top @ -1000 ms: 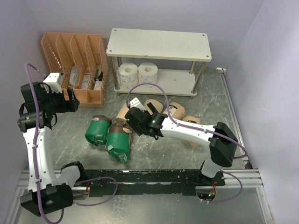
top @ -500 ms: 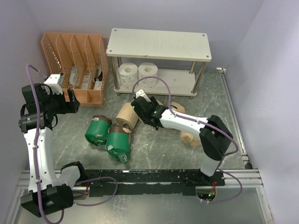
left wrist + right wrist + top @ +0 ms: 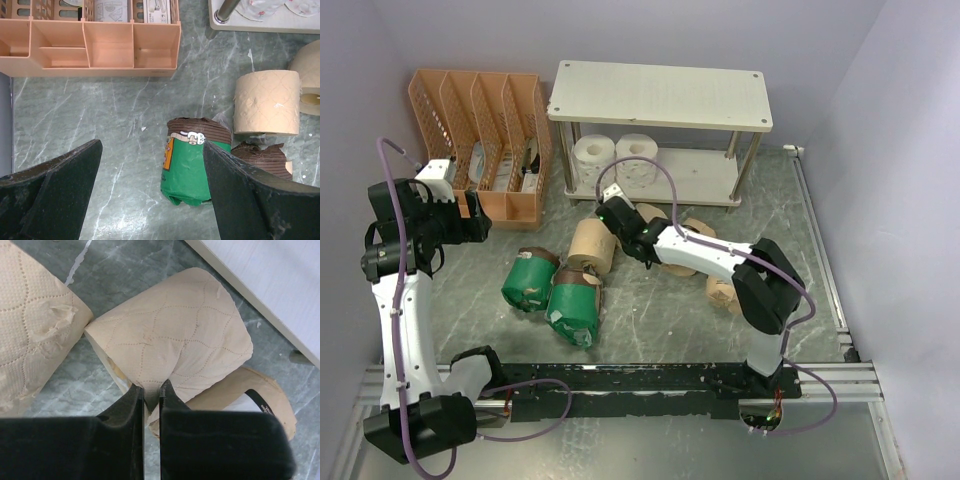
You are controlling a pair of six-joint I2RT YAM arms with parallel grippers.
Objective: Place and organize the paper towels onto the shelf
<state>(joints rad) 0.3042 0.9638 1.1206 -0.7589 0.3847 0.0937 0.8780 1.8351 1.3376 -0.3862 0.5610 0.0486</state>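
Moved a short way in the last second toward the foot of the shelf [image 3: 660,95]: the right gripper [image 3: 613,213] on its outstretched arm. No shift on the left side.

Biggest first. Two off-white boards on silver legs, with two white rolls [image 3: 615,155] already at the left end of the lower tier and bare board to their right. Just left of that, the orange organizer [image 3: 480,130], no part of this job. Out on the grey table [image 3: 650,330], well short of the shelf, two green-wrapped rolls [image 3: 550,295] and a second bare tan roll [image 3: 592,245].

Then the held tan roll [image 3: 170,340]: on its side on the table, just before the shelf's front edge, leaning on a printed tan-wrapped roll [image 3: 260,395]. Right fingers [image 3: 134,410] almost together, nipping the roll's wall at its near end. Probably a thin hold, so lift slowly and keep it level. Clear the lower board's lip, then set down touching the white pair, posed as they are. Mind the neighbour underneath on the way up.

Left gripper [image 3: 150,145]: spread wide above a green roll, holding nothing.
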